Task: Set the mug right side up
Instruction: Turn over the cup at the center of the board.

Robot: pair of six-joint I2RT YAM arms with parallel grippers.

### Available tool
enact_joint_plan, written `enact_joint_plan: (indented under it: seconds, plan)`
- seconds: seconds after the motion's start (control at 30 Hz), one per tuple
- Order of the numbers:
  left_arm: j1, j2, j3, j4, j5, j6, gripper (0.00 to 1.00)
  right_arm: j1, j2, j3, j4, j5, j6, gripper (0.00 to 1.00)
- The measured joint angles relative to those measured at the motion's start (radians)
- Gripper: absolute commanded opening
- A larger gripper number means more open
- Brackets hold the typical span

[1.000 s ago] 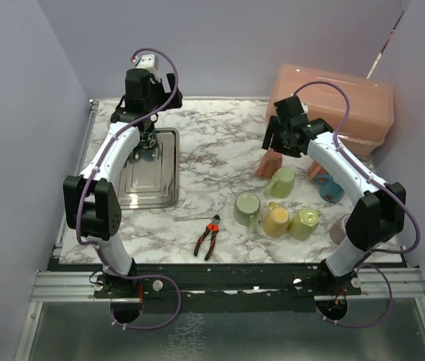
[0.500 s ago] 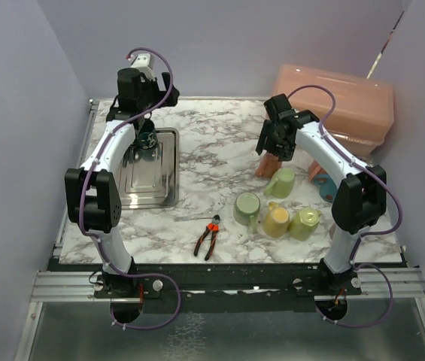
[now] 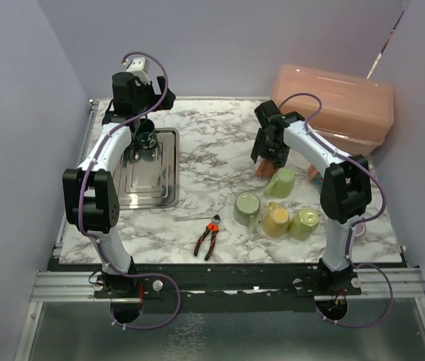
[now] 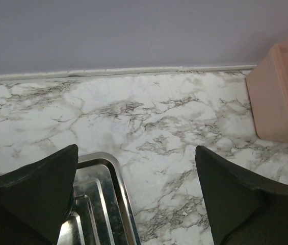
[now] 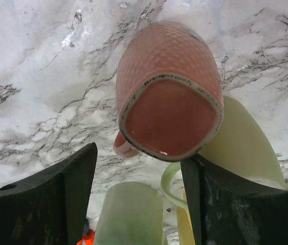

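Note:
A pink dimpled mug stands upside down on the marble table, its flat base up. In the right wrist view the mug sits just ahead of my open right gripper, its handle toward the left finger. The right finger is close against the base's edge; I cannot tell if it touches. In the top view the right gripper hangs directly over the mug. My left gripper is open and empty over the far end of the metal tray; it also shows in the left wrist view.
Just in front of the pink mug lie a light green mug, a sage green mug, a yellow mug and a yellow-green mug. Red-handled pliers lie near the front. A pink bin stands at the back right.
My right arm has come down lower over the pink mug. My left arm has shifted slightly to the left. The mug has not moved.

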Motion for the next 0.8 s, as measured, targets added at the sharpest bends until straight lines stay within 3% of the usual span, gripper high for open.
enact_joint_plan:
  seconds: [0.27, 0.47, 0.53, 0.73, 0.8]
  plan:
    - [0.0, 0.0, 0.0, 0.004, 0.003, -0.005, 0.97, 0.003, 0.054, 0.04, 0.022, 0.019, 0.012, 0.33]
    - [0.0, -0.001, -0.011, 0.018, 0.006, -0.005, 0.97, 0.013, 0.055, 0.026, 0.06, 0.018, -0.011, 0.18]
    - [0.0, -0.009, -0.035, 0.019, 0.006, -0.005, 0.97, 0.016, 0.054, 0.01, 0.074, 0.018, -0.026, 0.18]
    - [-0.011, -0.02, -0.093, 0.014, 0.006, -0.005, 0.97, 0.023, 0.043, -0.019, 0.117, 0.029, -0.08, 0.38]
    - [-0.021, -0.027, -0.105, 0.008, 0.005, -0.005, 0.97, 0.025, 0.043, -0.031, 0.117, 0.042, -0.094, 0.4]
